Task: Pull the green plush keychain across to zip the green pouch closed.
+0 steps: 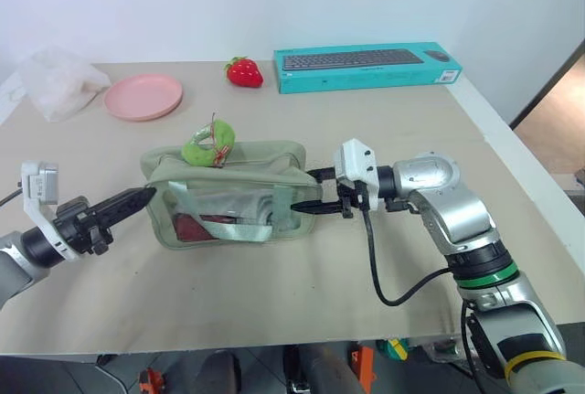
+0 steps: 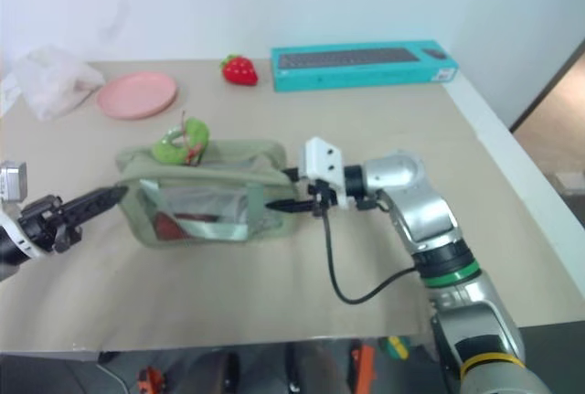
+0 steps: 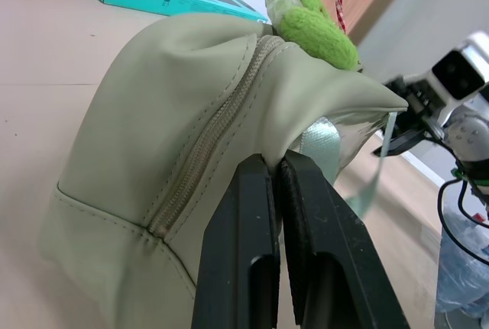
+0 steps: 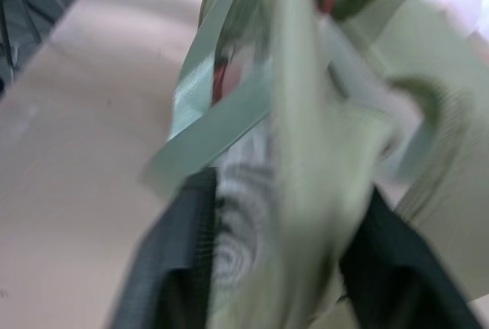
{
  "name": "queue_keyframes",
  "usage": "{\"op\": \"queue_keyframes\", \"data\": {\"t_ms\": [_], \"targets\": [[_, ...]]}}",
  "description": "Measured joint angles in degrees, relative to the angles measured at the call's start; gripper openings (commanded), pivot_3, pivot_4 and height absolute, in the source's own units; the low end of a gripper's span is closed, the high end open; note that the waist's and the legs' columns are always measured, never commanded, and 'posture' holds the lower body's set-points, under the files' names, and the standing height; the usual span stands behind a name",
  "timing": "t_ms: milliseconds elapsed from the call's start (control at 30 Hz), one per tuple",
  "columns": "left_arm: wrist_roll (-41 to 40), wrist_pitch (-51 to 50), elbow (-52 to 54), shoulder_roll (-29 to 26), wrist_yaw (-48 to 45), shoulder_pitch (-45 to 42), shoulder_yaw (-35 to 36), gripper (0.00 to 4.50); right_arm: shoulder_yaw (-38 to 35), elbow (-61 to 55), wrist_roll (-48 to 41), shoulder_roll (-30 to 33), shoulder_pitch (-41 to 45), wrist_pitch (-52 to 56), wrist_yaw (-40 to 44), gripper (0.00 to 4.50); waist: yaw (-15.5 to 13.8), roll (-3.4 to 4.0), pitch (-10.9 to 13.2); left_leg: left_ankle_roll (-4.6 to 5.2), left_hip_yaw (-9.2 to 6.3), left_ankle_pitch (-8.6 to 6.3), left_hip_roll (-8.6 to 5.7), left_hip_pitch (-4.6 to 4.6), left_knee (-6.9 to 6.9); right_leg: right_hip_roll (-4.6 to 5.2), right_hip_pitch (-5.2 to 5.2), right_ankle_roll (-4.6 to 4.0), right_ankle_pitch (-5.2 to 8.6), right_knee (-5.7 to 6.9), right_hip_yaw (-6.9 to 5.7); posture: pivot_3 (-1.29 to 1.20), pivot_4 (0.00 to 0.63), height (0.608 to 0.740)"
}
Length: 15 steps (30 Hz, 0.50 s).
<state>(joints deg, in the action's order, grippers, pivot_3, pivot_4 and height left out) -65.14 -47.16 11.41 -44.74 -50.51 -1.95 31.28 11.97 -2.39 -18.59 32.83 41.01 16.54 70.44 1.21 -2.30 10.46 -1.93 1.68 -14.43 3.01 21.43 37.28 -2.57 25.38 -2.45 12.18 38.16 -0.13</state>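
Beige tabletop (image 1: 274,293) at frame centre bears the pale sage-green fabric pouch (image 1: 228,195); its end is pinched by the closed left gripper (image 1: 146,196); the right gripper (image 1: 306,190) is spread around the other end; the lime-green plush keychain (image 1: 209,145) is unpulled.

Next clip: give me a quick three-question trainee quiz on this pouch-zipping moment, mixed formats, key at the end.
1. True or false: the left gripper is shut on the green pouch.
2. The green plush keychain sits: A) on top of the pouch, B) on the pink plate, C) in the right gripper.
3. What red toy lies beside the teal keyboard box?
Key: 1 true; 2 A; 3 the strawberry.
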Motion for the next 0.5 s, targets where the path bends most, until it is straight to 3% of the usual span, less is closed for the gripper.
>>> {"op": "queue_keyframes", "data": {"t_ms": [67,200,300,400,500], "targets": [[0.4,0.19,0.55,0.14,-0.13,0.07,-0.21,0.0,-1.16,-1.16,-2.23,1.28,-0.03,3.14,0.55,4.09,-0.13,0.0,0.0,0.0,-0.01,0.0,-0.06,0.02,0.0,0.06,0.0,0.0,0.0,-0.01,0.0,0.0,0.15,0.74],[1.09,1.04,0.69,0.62,-0.25,0.15,-0.48,0.0,-5.2,-4.3,-9.27,2.99,0.1,6.81,3.09,4.09,-0.11,0.0,0.0,0.01,0.0,-0.01,-0.11,0.03,0.02,0.1,-0.02,0.03,-0.01,-0.04,0.02,0.0,0.15,0.74],[1.21,1.3,0.91,0.81,-0.32,0.59,-0.25,0.0,-8.84,-1.11,-11.28,-0.23,6.33,7.17,-0.92,4.09,0.04,0.08,0.05,0.02,0.01,0.0,-0.09,0.0,0.09,0.07,-0.01,0.11,-0.06,-0.01,0.07,0.0,0.15,0.74],[1.57,1.86,1.28,0.84,-0.56,0.51,-0.74,0.0,-9.58,4.43,-4.14,-4.96,16.46,-2.08,-8.86,4.09,0.07,0.08,0.04,0.07,-0.02,0.03,-0.08,-0.03,0.07,-0.08,-0.03,0.15,-0.12,-0.02,0.14,0.0,0.15,0.74],[1.68,2.05,1.31,1.1,-1.06,0.75,-1.28,0.0,-5.58,6.52,2.91,-7.31,18.2,-11.46,-10.67,4.09,-0.26,-0.08,-0.06,0.06,-0.1,0.03,-0.07,0.02,0.0,-0.08,-0.06,0.01,0.0,-0.03,0.08,0.0,0.15,0.74]]}}
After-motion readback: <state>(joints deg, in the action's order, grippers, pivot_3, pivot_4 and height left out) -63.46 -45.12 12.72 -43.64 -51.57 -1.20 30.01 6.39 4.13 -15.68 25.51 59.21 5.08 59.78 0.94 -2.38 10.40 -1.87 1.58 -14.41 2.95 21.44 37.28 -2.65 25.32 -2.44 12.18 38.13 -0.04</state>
